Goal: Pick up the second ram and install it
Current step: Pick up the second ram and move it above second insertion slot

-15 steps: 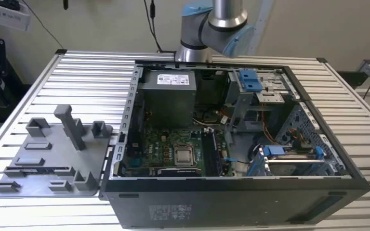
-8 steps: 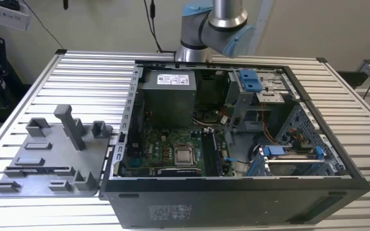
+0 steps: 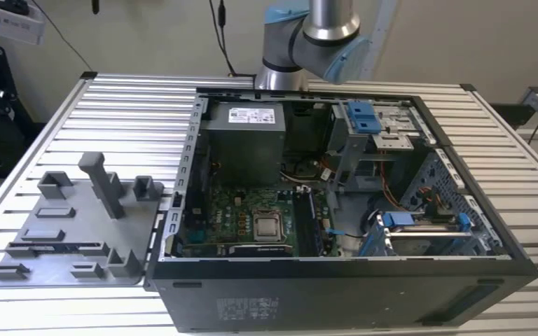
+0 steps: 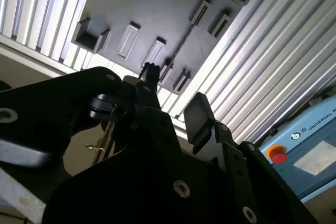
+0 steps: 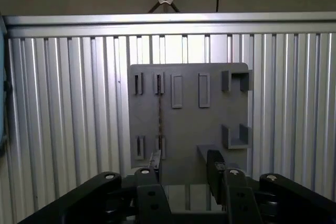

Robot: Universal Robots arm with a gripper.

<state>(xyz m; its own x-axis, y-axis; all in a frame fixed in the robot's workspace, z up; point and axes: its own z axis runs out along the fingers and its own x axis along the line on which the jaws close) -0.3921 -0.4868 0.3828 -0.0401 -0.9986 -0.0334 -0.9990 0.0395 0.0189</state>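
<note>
The second ram [image 5: 159, 111] stands on edge in the slots of the grey holder plate [image 5: 189, 124], showing as a thin dark line in both wrist views [image 4: 185, 38]. In the exterior view it is a dark blue strip [image 3: 56, 246] near the front of the holder plate [image 3: 73, 224]. My gripper [image 5: 184, 163] hangs well above the plate, open, with nothing between its black fingers [image 5: 214, 163]. One fingertip [image 4: 151, 71] lines up near the ram's end; the gripper [image 4: 175, 95] touches nothing.
An open computer case [image 3: 344, 280] lies at the exterior view's right of the plate, with the motherboard [image 3: 241, 224], power supply [image 3: 241, 136] and blue drive clips [image 3: 363, 115] inside. The arm's elbow [image 3: 311, 35] rises behind the case. Upright blocks [image 3: 101, 182] stand on the plate.
</note>
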